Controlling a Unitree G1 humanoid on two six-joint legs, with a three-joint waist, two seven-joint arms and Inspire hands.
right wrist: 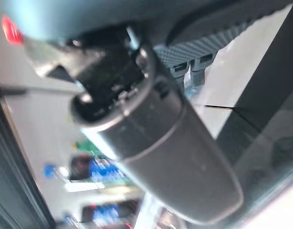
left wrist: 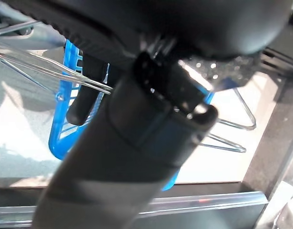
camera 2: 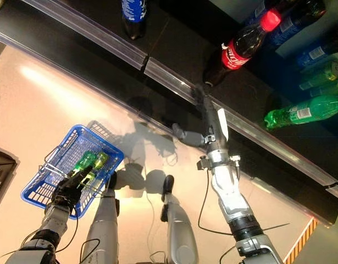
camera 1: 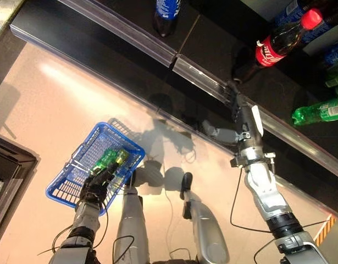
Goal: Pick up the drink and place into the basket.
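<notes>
At lower left the left hand (camera 1: 97, 187) curls round the basket (camera 1: 75, 165) handle, steadying it with a green drink (camera 1: 109, 158) inside, while the right hand (camera 1: 241, 118), fingers straight and empty, reaches toward the cola (camera 1: 276, 41) on the shelf (camera 1: 201, 49).

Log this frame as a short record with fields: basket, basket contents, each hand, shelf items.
basket: blue wire basket hanging over the floor, carried by the left hand
basket contents: green bottle lying inside
left hand: left hand at the basket's near rim, fingers curled on the basket's handle
right hand: right hand stretched toward the shelf edge, holding nothing visible, fingers straight
shelf items: red-capped cola bottle, dark blue-labelled bottle, green bottle on the shelf
</notes>
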